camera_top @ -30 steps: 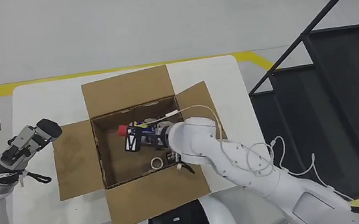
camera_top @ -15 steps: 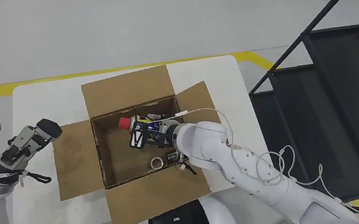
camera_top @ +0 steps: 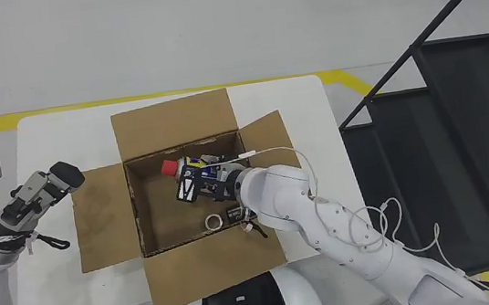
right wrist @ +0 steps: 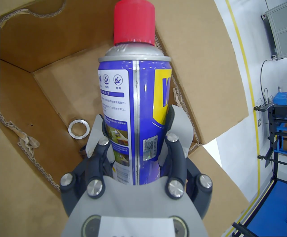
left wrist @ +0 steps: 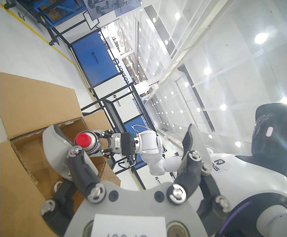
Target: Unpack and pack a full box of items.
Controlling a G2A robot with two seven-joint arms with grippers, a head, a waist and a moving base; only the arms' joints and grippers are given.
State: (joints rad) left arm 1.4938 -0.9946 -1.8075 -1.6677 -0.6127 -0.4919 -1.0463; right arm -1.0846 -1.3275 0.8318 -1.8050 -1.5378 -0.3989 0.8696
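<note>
A white table [camera_top: 59, 138] carries an open cardboard box [camera_top: 172, 124] with all four flaps folded outward. The right arm reaches into the box from the near right. Its right gripper [right wrist: 137, 119] is clenched around the lower body of a spray can [right wrist: 134, 89].

The can sits inside the box opening, toward the far wall, tilted with its red cap [camera_top: 169, 167] pointing far and left. Its label is blue with a yellow block. It also has a white panel with round pictograms and lines of fine print, and a small square code patch beside one finger.

The left gripper [left wrist: 121, 134] hangs over the table's left edge, left of the box's left flap, with its jaws spread wide and nothing between them.

A small metal ring [right wrist: 78, 129] lies flat on the box floor, nearer than the can.
</note>
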